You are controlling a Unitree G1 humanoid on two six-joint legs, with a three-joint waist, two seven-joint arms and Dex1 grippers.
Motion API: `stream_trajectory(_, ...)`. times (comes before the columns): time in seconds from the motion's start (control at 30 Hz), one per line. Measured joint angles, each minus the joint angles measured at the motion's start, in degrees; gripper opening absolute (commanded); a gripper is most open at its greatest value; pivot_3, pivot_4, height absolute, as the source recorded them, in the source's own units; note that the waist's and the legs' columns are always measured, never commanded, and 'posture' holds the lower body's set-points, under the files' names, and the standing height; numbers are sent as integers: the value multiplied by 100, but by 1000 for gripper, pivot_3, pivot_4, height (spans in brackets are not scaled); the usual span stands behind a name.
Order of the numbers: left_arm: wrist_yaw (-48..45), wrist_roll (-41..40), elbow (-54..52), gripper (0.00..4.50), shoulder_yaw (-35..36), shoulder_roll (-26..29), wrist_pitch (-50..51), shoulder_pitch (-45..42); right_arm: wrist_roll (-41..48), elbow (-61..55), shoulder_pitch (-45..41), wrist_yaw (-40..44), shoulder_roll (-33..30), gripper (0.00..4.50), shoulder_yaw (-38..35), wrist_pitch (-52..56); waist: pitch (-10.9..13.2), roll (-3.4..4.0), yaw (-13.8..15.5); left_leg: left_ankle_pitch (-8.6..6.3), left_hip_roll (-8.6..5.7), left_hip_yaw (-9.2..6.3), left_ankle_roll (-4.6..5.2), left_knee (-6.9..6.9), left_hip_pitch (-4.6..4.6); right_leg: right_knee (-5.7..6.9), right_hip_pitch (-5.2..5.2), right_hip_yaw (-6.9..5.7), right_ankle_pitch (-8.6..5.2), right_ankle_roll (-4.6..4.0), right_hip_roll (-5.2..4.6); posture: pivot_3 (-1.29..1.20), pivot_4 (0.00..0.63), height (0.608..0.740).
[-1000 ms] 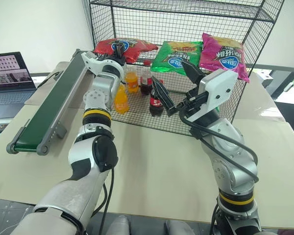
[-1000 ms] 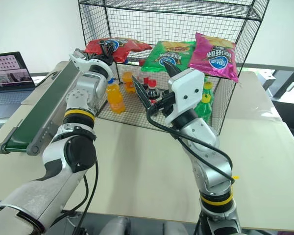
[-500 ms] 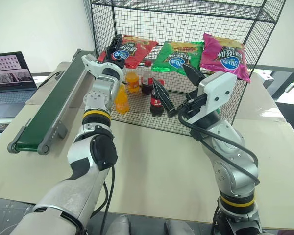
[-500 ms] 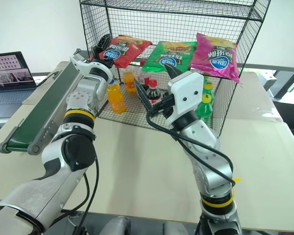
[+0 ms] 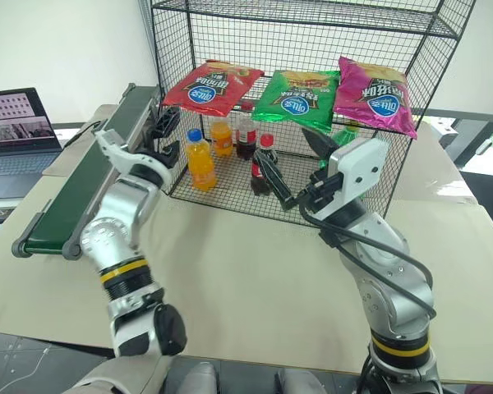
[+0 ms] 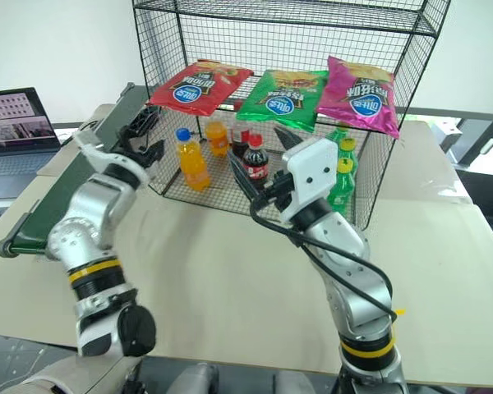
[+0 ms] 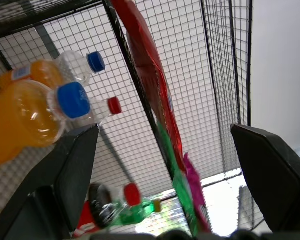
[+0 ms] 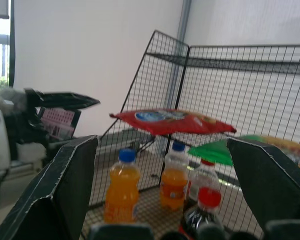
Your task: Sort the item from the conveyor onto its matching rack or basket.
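The red chip bag [image 5: 205,87] lies on the rack's open shelf [image 5: 255,105], beside the green bag [image 5: 299,98] and pink bag [image 5: 375,94], above the drink bottles [image 5: 200,159]. A laptop [image 5: 16,120] sits past the conveyor [image 5: 86,183]. The left pincer [image 5: 163,139], released, has drawn back from the shelf since a second ago. The right pincer [image 5: 293,168] hangs spread and empty over the worktop [image 5: 255,271].

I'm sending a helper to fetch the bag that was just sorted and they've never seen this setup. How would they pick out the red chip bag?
Find the tall black wire rack standing on the beige table. On its open shelf above the drink bottles lie three chip bags in a row. The red chip bag is the one nearest the conveyor, beside the green bag, with the magenta bag farthest.
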Motion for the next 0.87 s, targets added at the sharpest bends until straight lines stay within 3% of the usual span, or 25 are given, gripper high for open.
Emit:
stream_trajectory(0.07, -274, 416, -608, 4466, -462, 688, 241, 543, -36, 16, 407, -4, -122, 4500, -87, 0, 0, 2, 23, 2, -5, 0, -5, -1, 5, -2, 4, -1, 0, 0, -6, 0, 150, 738)
stream_trajectory(0.17, -801, 1345, -1094, 4466, -1146, 1231, 79, 1233, -164, 85, 856, -48, -138, 4500, -93, -59, -1, 6, 32, 8, -10, 4, -15, -4, 22, -17, 22, 1, -2, -1, -12, 0, 150, 738)
stream_trajectory(0.3, -1519, 3421, -1039, 4466, -2294, 1644, -1206, 2306, -437, 455, 1499, -278, -22, 4500, -134, -445, 0, 6, -2, 7, -6, 13, -15, -19, 52, -26, 40, 9, -12, -12, -9, 0, 150, 738)
stream_trajectory(0.43, -1996, 4956, -87, 4466, -2997, 1474, -2628, 2795, -799, 1183, 2027, -620, 142, 4500, -326, -1084, 0, 7, 13, 5, -6, 19, -12, -28, 44, -33, 32, 13, -14, -16, -11, 0, 150, 738)
stream_trajectory(0.57, -2404, 5663, 634, 4466, -3269, 1166, -3428, 2831, -918, 1501, 2321, -799, 306, 4500, -434, -1464, -2, 7, 17, 2, -6, 19, -5, -18, 4, -29, 1, 13, -12, -13, -12, 0, 150, 738)
stream_trajectory(0.87, -3126, 6027, 885, 4466, -3407, 900, -3887, 2646, -1086, 1530, 2634, -1008, 549, 4500, -572, -1806, -12, 19, -32, 0, -3, 19, -1, -12, 2, -18, 1, 13, -14, -4, -7, 0, 150, 738)
